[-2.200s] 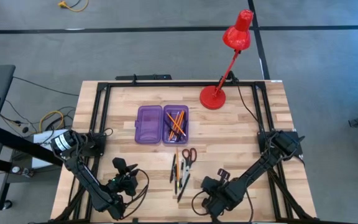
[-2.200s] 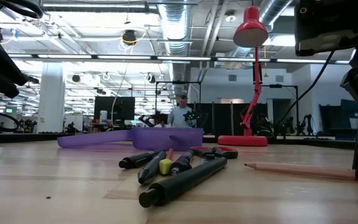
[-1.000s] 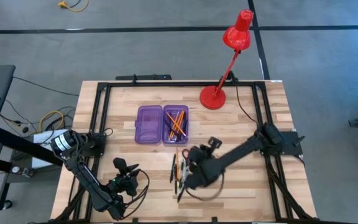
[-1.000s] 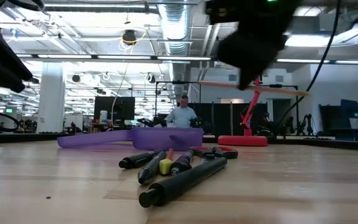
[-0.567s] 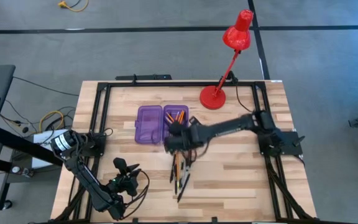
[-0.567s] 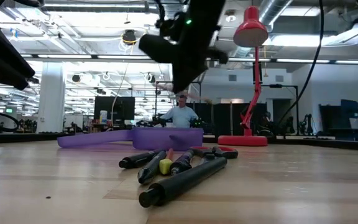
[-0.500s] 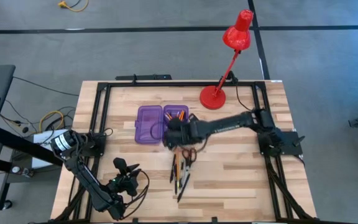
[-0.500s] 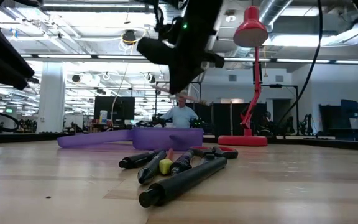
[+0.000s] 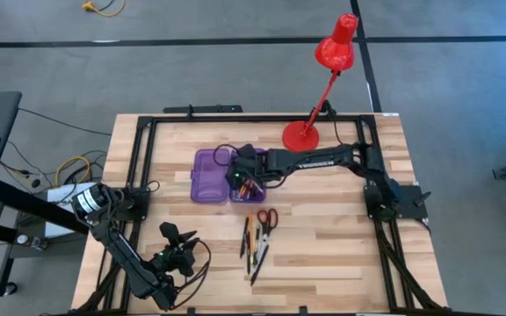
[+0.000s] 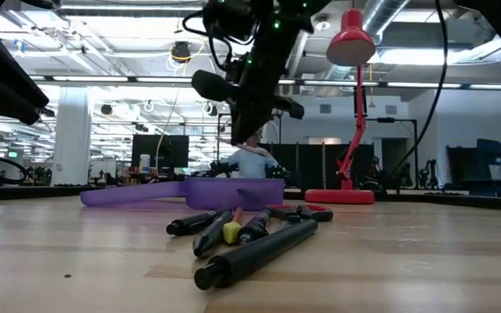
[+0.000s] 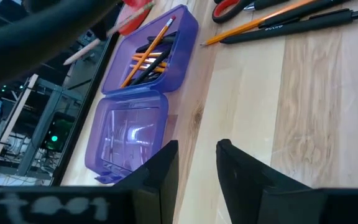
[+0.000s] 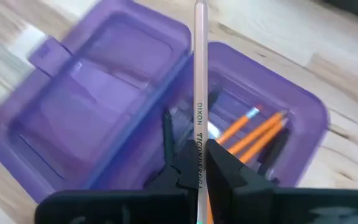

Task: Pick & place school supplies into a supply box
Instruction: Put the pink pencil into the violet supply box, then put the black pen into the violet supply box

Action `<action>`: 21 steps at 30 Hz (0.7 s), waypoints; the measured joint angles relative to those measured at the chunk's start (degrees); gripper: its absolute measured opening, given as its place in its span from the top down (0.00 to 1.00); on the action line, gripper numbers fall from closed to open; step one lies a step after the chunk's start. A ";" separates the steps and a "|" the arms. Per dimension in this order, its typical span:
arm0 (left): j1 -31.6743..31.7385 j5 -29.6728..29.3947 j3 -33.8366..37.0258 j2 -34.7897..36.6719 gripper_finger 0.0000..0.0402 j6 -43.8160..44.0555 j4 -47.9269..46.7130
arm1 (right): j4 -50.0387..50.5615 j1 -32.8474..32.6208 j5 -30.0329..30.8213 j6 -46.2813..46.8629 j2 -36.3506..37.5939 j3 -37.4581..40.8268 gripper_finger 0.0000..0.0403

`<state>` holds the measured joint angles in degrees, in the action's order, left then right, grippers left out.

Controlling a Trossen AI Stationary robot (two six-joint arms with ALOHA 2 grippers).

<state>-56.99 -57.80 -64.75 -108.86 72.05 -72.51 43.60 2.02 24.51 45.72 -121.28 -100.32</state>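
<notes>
Right wrist view: the right gripper (image 12: 197, 163) has its dark fingers (image 12: 227, 160) pinched shut on a thin pale wooden pencil (image 12: 199, 93) printed with "DIXON TICONDEROGA"; the pencil's lower end runs out of the picture.
Right gripper, place: in the high view it (image 9: 241, 173) hangs over the open translucent purple plastic pencil case (image 9: 209, 175), above the right half; the held pencil cannot be made out from up there.
Case contents: the right half (image 9: 259, 189) holds several thin orange pencils (image 12: 254, 132) and dark pens, partly hidden by the right gripper; their number cannot be told. The left half (image 12: 86, 106) shows only its lid ribbing.
Left gripper: it (image 11: 194, 163) sits at the near left of the pale wooden table (image 9: 332, 237), fingers (image 11: 241, 167) parted with bare wood showing between them.
Loose supplies: near of the case lie small red-handled scissors (image 9: 267, 218) and a bundle of slim black pens with an orange pencil (image 9: 253, 244), touching one another; in the low view the nearest black pen (image 10: 259, 253) blocks most of those behind it, and a small yellow piece (image 10: 231, 231) among them cannot be identified.
Lamp: a red desk lamp (image 9: 315, 92) stands at the far right, its head past the table edge.
Background: a person (image 10: 252, 161) beyond the table is partly covered by the right gripper.
</notes>
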 joint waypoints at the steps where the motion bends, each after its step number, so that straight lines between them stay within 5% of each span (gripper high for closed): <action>1: 0.00 0.00 0.00 0.00 0.75 0.00 0.00 | -1.20 0.16 -0.42 0.35 0.07 0.47 1.00; 11: 0.00 -0.02 0.00 0.00 0.75 0.10 0.01 | -0.84 0.33 -2.25 0.83 -0.02 1.04 0.99; 21: 0.00 -0.01 0.00 0.00 0.75 0.13 0.45 | -0.78 0.26 -2.11 0.83 -0.02 1.04 0.83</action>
<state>-56.99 -57.81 -64.75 -108.86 72.18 -72.06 42.82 2.28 22.40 46.54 -121.30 -99.29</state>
